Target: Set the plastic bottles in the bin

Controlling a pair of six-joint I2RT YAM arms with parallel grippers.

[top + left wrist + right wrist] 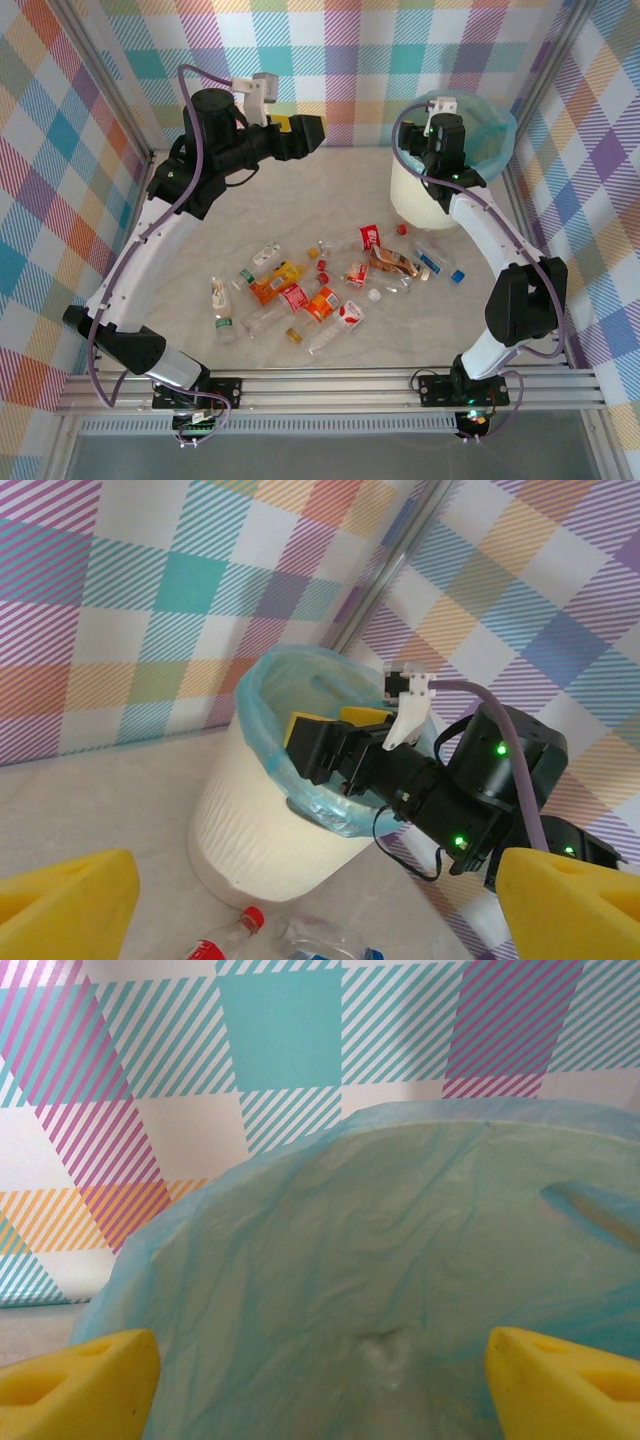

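While bottles [322, 303] litter the pale marbled table [250, 200] at centre frame, the right gripper [320, 1380] hangs spread and empty over the bin [415, 205] upper right; the left gripper [320, 905] gapes empty amid plaid walls [60, 150].

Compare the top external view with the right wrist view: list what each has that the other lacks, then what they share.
Top external, not right wrist: the plastic bottles scattered on the table, and the left arm. Right wrist, not top external: a close-up of the teal liner's inner side, seen between the pads of the open right gripper. Shared: the bin and the plaid wall.
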